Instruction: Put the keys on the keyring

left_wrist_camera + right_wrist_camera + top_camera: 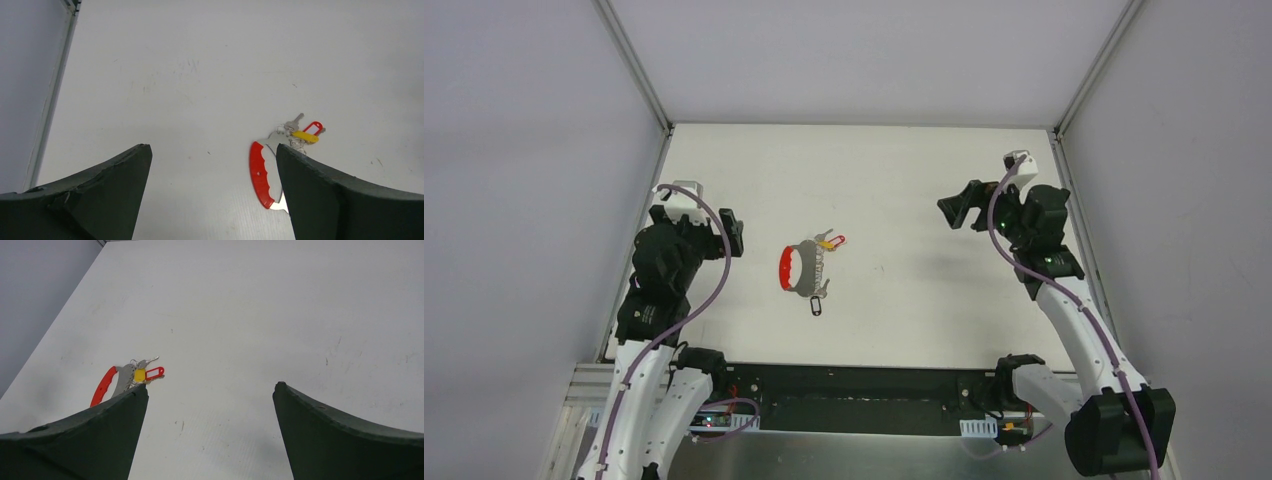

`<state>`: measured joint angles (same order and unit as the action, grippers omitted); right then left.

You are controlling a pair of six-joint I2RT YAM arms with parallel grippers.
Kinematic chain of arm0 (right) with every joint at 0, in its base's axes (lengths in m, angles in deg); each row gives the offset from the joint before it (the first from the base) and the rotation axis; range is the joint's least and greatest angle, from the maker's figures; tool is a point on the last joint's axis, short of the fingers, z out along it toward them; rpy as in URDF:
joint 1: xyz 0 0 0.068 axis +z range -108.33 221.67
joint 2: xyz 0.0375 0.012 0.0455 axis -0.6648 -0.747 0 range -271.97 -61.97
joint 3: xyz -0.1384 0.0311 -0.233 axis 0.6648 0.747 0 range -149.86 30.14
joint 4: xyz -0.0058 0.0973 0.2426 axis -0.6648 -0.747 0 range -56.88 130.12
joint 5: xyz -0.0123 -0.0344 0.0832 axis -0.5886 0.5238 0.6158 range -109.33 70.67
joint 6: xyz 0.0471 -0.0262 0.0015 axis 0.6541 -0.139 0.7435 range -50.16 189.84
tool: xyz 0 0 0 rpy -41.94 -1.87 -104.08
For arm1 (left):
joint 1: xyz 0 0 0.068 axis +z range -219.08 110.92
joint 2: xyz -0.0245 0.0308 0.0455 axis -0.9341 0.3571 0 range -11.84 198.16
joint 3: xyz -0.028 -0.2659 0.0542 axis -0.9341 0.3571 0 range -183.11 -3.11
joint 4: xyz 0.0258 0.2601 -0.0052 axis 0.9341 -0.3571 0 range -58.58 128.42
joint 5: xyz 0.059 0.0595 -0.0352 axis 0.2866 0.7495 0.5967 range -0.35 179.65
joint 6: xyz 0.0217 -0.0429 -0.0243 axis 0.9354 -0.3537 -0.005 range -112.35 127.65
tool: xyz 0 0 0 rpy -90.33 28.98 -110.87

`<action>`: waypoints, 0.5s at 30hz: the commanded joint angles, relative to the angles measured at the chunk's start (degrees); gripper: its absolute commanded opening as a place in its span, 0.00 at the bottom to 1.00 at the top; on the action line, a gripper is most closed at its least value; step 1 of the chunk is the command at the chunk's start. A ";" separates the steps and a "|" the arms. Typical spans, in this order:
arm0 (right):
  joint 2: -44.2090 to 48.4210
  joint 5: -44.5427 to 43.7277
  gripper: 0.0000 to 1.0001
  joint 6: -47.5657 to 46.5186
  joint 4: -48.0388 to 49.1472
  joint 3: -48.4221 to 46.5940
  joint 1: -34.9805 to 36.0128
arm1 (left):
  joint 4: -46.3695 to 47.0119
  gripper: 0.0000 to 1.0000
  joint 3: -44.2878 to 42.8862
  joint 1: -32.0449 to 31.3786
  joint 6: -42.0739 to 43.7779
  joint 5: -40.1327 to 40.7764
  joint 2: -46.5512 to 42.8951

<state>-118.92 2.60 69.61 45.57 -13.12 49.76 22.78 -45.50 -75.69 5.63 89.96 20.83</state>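
Top external: one keyring (799,268) on the white table (924,300), long axis running 12 to 6, thick red arc on its 9 o'clock side. Keys (827,241) bunch at its 1 o'clock end, touching the grey side. A dark-headed key (816,305) lies at its 6 o'clock end. Left gripper (734,235) is the nearer, with the ring at its 4 o'clock. Right gripper (956,212) is well apart, with the ring at its 8 o'clock.

Left wrist: jaws spread, nothing between them. The keyring (260,175) is low at 4 o'clock, partly behind the right finger (330,200). Counted here: one red-headed key (313,127), one yellow-headed key (305,136), one bare silver blade (296,121). I cannot tell whether they are threaded on.

Right wrist: jaws spread, empty. The keyring (107,385) and keys (146,372) sit at 9 o'clock, just above the left finger (100,435).
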 commanded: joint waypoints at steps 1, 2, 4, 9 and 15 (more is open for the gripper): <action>2.95 0.67 1.00 -1.00 2.45 -0.64 -1.27 | -0.80 0.99 -0.61 1.28 1.14 -6.68 -1.33; 3.29 0.99 1.00 -1.00 2.30 -0.71 -1.37 | -0.75 0.99 -0.21 1.37 1.21 -7.80 -1.62; 3.87 1.79 1.00 -1.04 2.24 -0.55 -1.49 | -0.71 0.99 0.42 1.51 1.24 -9.05 -2.03; 4.89 1.95 1.00 -1.15 2.26 -0.24 -1.67 | -1.08 0.99 0.27 1.90 0.93 -9.14 -2.26; 4.88 2.59 1.00 -1.44 2.37 -0.09 -1.68 | -0.47 0.99 0.91 2.25 0.53 -9.33 -2.22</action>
<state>-115.16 3.92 69.11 45.53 -13.10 48.54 21.53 -45.22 -74.20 5.74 82.20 18.95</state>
